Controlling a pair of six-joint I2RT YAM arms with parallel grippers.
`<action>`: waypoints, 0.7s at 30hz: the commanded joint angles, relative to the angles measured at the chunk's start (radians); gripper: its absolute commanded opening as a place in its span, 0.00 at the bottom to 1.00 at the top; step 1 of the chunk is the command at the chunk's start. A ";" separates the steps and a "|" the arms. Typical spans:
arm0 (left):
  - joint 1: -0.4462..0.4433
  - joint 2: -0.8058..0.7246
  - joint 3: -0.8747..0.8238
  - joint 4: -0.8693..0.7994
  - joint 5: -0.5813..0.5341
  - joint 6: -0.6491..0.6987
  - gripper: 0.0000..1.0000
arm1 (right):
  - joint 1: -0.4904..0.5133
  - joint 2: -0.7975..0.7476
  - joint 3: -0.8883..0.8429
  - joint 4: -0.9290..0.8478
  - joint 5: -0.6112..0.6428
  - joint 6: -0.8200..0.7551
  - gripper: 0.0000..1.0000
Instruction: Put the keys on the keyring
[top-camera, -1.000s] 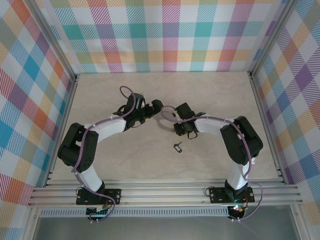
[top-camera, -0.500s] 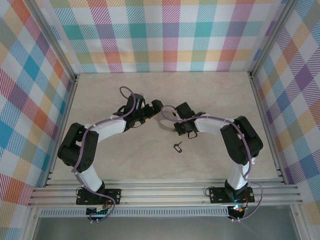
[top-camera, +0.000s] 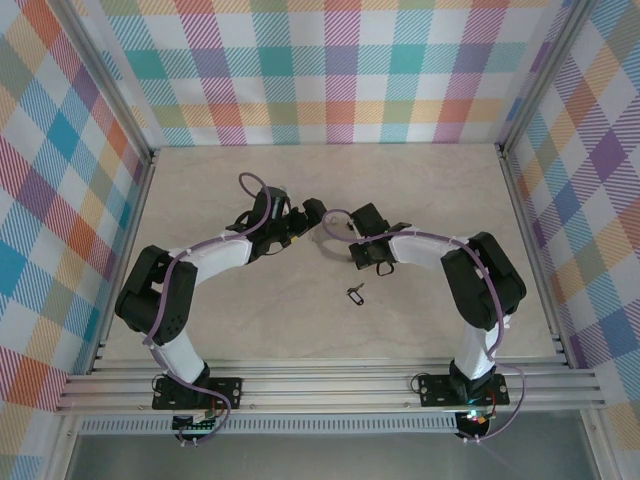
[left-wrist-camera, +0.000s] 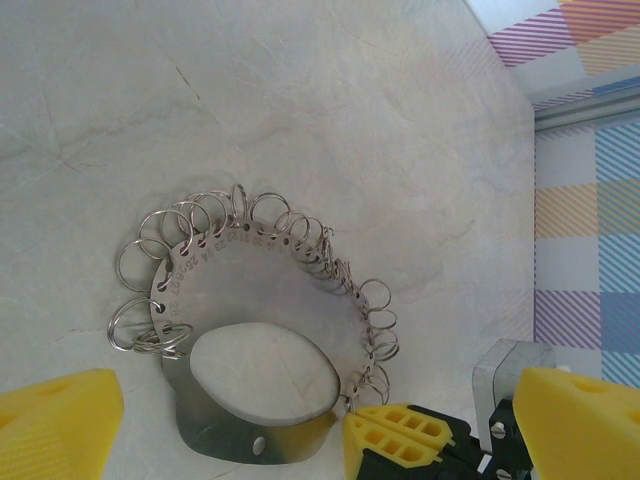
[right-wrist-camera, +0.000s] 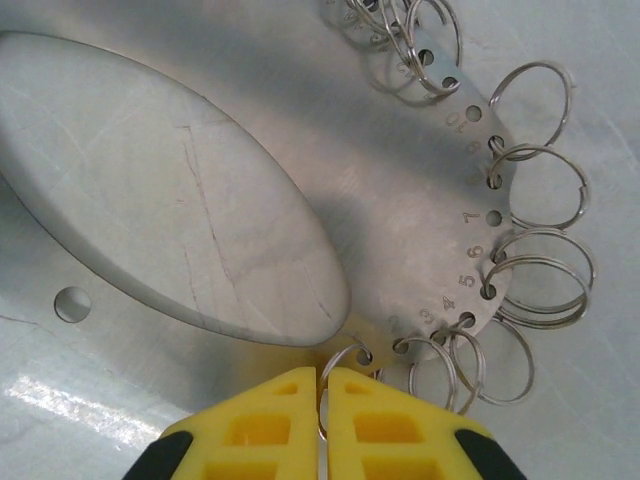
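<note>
The keyring (left-wrist-camera: 250, 290) is a flat silvery hoop with an oval opening, its rim fringed with several small split rings; it lies mid-table (top-camera: 325, 243) between both arms. My right gripper (right-wrist-camera: 322, 400) is shut, its yellow fingers (left-wrist-camera: 400, 440) pinching one small ring (right-wrist-camera: 345, 362) at the hoop's numbered rim (right-wrist-camera: 400, 200). My left gripper (left-wrist-camera: 320, 430) stands wide open, held well above the table without touching the hoop. The keys (top-camera: 355, 294), a tiny dark piece with a small loop, lie alone on the table nearer the arm bases. In the top view the left gripper (top-camera: 305, 222) and the right gripper (top-camera: 345, 238) face each other.
The pale tabletop (top-camera: 420, 190) is bounded by aluminium rails (top-camera: 330, 385) and checked walls (top-camera: 330, 70). Both arms arch inward, their wrists close together over the middle. Open table lies behind the hoop and at both sides.
My right gripper's jaws have closed onto the small ring at the hoop's rim. Both arms have barely shifted, and the keys have not moved.
</note>
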 joint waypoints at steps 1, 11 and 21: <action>-0.006 -0.015 -0.008 0.025 0.014 -0.003 1.00 | 0.009 -0.024 0.022 -0.032 0.027 -0.020 0.04; -0.007 -0.020 -0.011 0.023 0.016 -0.002 1.00 | 0.009 -0.039 0.039 -0.041 -0.107 -0.006 0.00; -0.006 -0.034 -0.015 0.016 0.016 0.001 1.00 | 0.008 -0.032 0.039 0.017 -0.416 0.010 0.00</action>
